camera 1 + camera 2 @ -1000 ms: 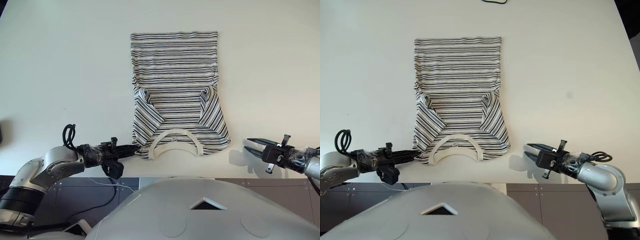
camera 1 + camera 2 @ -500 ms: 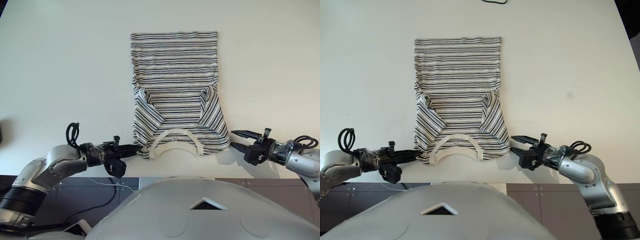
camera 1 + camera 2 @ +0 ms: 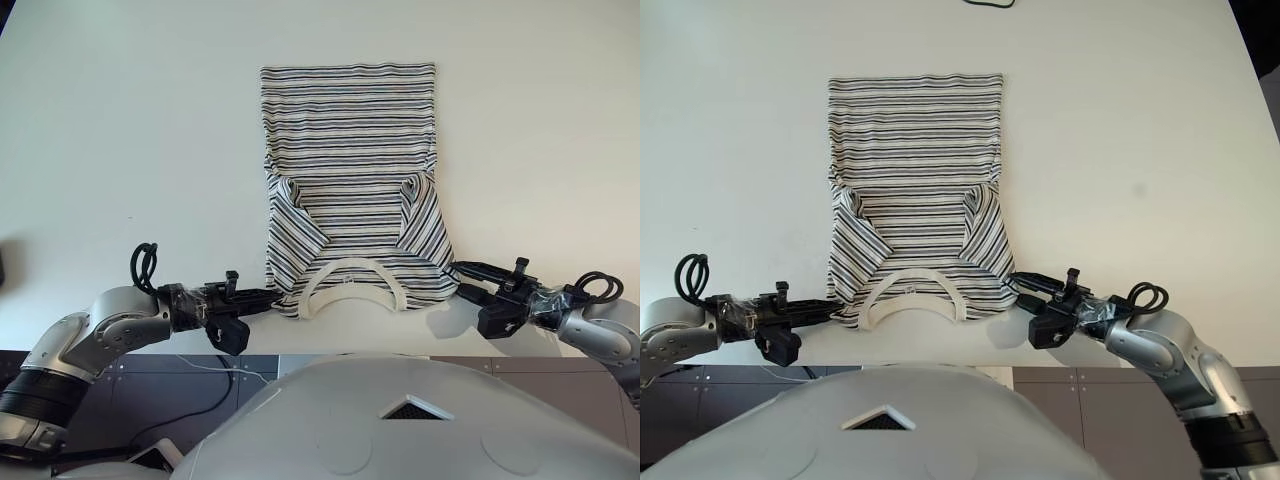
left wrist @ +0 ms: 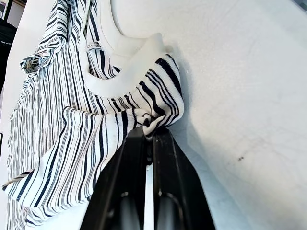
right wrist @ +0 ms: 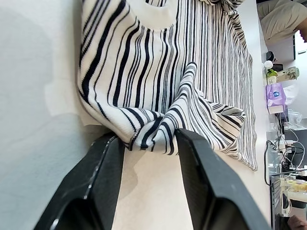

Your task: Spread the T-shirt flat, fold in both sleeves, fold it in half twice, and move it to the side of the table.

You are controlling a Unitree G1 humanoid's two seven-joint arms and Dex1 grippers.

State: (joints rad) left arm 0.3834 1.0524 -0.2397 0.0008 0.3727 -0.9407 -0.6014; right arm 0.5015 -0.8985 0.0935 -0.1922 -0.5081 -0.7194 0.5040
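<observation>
The striped T-shirt (image 3: 348, 170) lies flat on the white table (image 3: 130, 120), both sleeves folded in, its white collar (image 3: 352, 285) toward the near edge. My left gripper (image 3: 272, 296) is shut on the shirt's near left shoulder corner; the left wrist view shows the cloth (image 4: 72, 96) bunched between the fingertips (image 4: 149, 136). My right gripper (image 3: 460, 279) is open at the near right shoulder corner. In the right wrist view its two fingers (image 5: 108, 158) straddle a fold of the striped cloth (image 5: 182, 57).
The table's near edge (image 3: 300, 352) runs just on my side of both grippers. A black cable (image 3: 988, 3) lies at the far edge. A small dark spot (image 3: 1139, 190) marks the table left of the shirt. White table spreads left and right of the shirt.
My right gripper has moved left along the near edge until its open fingers straddle the shirt's right corner. The left gripper has stayed shut on its corner, barely moving.
</observation>
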